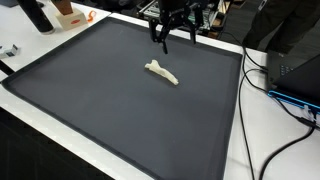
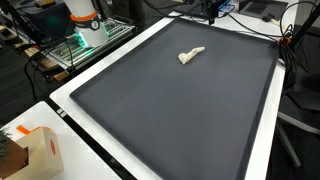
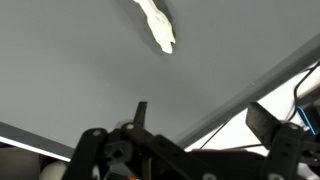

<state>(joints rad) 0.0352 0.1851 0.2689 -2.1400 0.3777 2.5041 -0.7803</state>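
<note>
A small cream-white crumpled object [image 1: 162, 72] lies on the dark grey mat [image 1: 110, 110]; it shows in both exterior views [image 2: 190, 56] and at the top of the wrist view [image 3: 157, 24]. My gripper [image 1: 174, 38] hangs above the mat's far edge, well apart from the object. Its two fingers are spread wide and hold nothing [image 3: 200, 115]. In an exterior view only the gripper's tip [image 2: 212, 12] shows at the top edge.
The mat [image 2: 180, 110] sits on a white table [image 1: 250, 150]. Black cables [image 1: 275, 95] and a dark device lie beside the mat. An orange-and-white box [image 2: 35, 150] and a white robot base [image 2: 85, 22] stand off the mat.
</note>
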